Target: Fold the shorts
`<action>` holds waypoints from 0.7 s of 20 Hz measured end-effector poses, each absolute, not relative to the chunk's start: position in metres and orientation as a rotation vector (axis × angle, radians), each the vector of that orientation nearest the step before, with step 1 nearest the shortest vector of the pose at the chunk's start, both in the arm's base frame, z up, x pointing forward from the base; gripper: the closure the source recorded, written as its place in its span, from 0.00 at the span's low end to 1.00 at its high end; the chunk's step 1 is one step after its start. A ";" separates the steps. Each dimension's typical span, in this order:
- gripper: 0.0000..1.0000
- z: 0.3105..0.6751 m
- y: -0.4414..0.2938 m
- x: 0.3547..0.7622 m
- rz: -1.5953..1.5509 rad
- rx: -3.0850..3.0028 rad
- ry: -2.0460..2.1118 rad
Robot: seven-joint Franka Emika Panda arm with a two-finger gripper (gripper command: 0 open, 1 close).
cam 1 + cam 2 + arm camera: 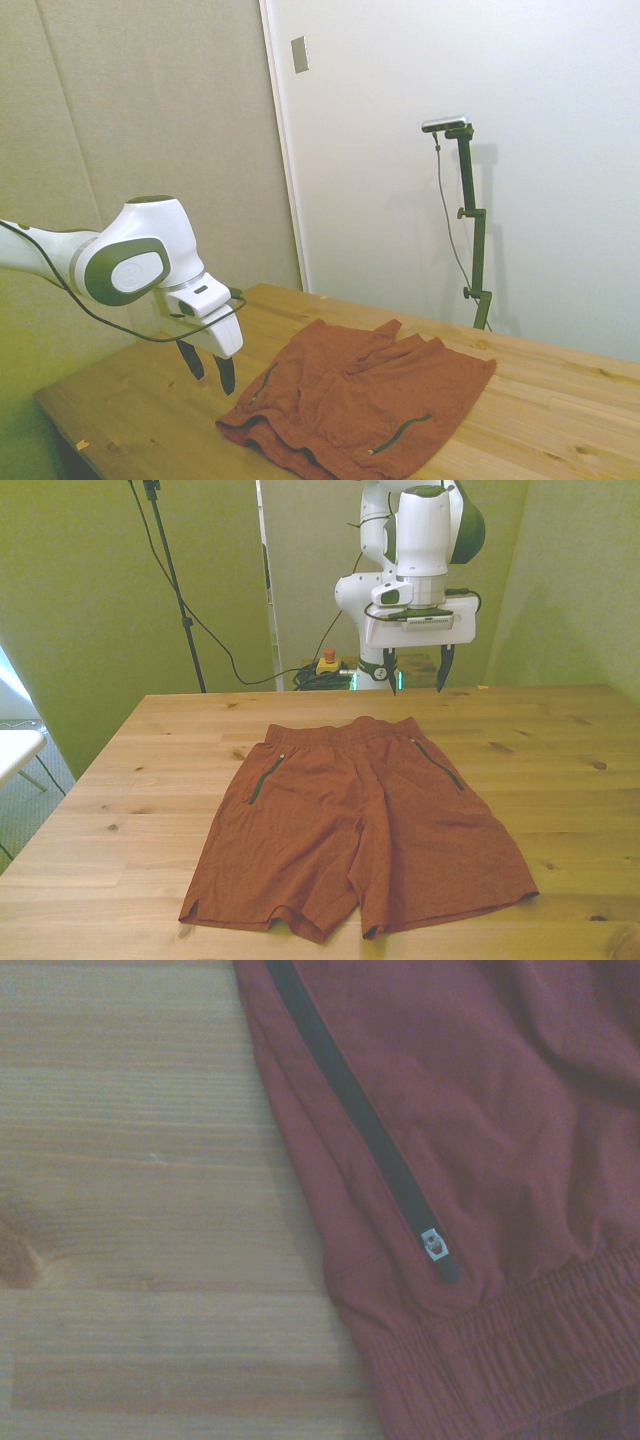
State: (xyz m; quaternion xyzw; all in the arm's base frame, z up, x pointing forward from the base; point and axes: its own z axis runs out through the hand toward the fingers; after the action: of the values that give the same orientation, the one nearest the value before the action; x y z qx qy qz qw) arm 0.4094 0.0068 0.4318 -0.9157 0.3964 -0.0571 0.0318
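A wooden table (560, 780) is standing before pale walls, and the shorts (355, 825) are lying spread flat near its middle, waistband toward the robot and both leg hems toward the camera in the front view. The gripper (416, 670) is hovering above the table just beyond the waistband, toward the front view's right, its two dark fingers (226, 374) hanging parted and holding nothing. The wrist view is showing a dark zippered pocket slit (355, 1125) running down to the gathered waistband beside bare wood
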 end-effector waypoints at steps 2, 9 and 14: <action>0.00 0.431 0.007 0.410 -0.185 -2.847 1.209; 0.00 0.407 0.074 0.399 -0.490 -3.241 1.113; 0.00 0.382 0.088 0.390 -0.749 -3.476 1.076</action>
State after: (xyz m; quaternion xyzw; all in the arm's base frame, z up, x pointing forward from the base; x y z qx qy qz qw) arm 0.3900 0.0883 0.3823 -0.8975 0.2778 -0.1933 -0.2827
